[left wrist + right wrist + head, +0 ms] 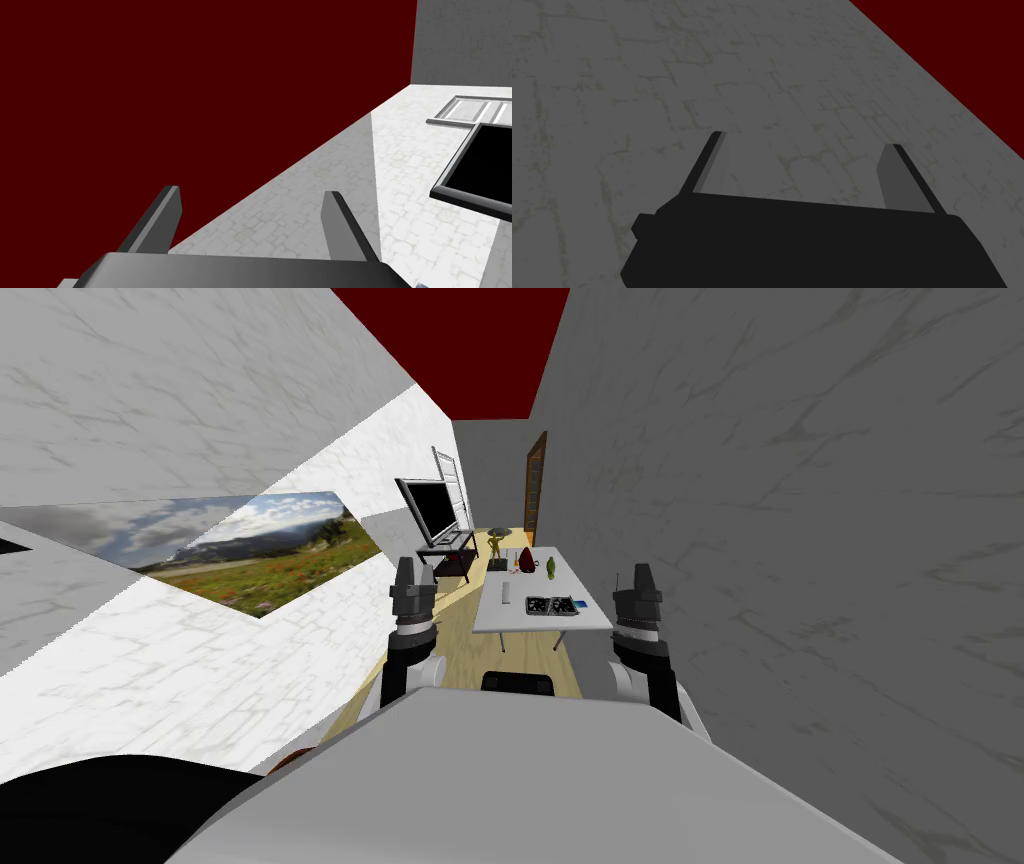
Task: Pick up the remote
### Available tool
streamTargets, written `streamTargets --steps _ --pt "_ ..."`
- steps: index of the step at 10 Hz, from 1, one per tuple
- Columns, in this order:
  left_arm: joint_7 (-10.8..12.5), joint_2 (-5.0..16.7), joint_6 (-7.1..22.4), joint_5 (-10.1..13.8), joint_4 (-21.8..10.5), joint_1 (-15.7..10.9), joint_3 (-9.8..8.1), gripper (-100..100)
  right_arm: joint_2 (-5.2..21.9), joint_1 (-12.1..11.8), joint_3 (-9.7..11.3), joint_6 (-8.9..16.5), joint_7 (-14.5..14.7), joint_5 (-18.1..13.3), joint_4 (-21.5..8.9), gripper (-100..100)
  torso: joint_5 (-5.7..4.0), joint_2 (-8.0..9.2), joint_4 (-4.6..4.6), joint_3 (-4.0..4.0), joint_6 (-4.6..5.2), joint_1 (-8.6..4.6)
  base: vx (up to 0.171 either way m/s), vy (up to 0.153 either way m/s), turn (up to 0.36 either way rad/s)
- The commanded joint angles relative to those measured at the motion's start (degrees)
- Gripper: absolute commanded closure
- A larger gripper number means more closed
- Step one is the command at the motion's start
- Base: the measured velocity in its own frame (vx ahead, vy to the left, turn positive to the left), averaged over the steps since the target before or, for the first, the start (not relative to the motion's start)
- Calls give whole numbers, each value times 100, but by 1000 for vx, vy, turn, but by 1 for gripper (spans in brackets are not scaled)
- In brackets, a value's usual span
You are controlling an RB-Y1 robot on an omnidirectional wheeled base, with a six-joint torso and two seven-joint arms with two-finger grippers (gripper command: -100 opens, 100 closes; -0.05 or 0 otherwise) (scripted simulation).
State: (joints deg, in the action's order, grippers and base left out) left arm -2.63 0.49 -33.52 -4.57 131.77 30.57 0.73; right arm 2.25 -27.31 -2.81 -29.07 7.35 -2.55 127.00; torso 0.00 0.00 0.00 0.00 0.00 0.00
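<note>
Well, the robot's left fingers [160, 217] and right fingers [894, 180] stand open and empty, because the remote [506, 592] lies well ahead on the desk [545, 625].

table [500, 620] wht | remote [506, 592] lt grey | TV [432, 510] blk | ceiling [450, 348] dk red

No text, label, brand, number or sign can be read at this moment. The remote [506, 592] on the white table [515, 623] is seen too small for any marking to be made out, and the same is found for the small flat items [552, 605] near it. The television screen [432, 510] is shown plain black.
</note>
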Motion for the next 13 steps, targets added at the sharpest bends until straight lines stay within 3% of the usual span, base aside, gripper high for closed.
streamTargets --steps 1,8,9,10,11,12,13 --pt "-14 240 44 114 -31 -13 25 -100 0 0 0 0 0 0 0 0 0 0 0 0 0 0 -22 -15 -101" --pt "-162 1432 519 1238 -362 -173 256 -100 0 1 0 0 0 0 0 0 -4 43 10 25 0 -14 -104 -44 -179" --pt "-162 1444 519 1306 -362 -173 256 -100 0 2 1 0 0 0 0 0 -3 45 10 26 3 -12 -74 -36 -108" --pt "-203 1684 642 1522 -449 -220 310 -100 0 1 0 0 0 0 0 0 -2 34 9 21 -1 -9 -73 -62 -250" --pt "-203 1684 642 1604 -449 -220 310 -100 0 2 1 0 0 0 0 0 -4 32 7 19 3 -17 -75 -46 -109" --pt "-249 1931 776 1815 -543 -271 368 -100 0 1 0 0 0 0 0 0 -3 31 7 18 -2 -12 -103 -59 -236" --pt "-249 1931 776 1924 -543 -271 368 -100 0 2 1 0 0 0 0 0 -3 39 9 22 3 -15 -87 -50 -124"
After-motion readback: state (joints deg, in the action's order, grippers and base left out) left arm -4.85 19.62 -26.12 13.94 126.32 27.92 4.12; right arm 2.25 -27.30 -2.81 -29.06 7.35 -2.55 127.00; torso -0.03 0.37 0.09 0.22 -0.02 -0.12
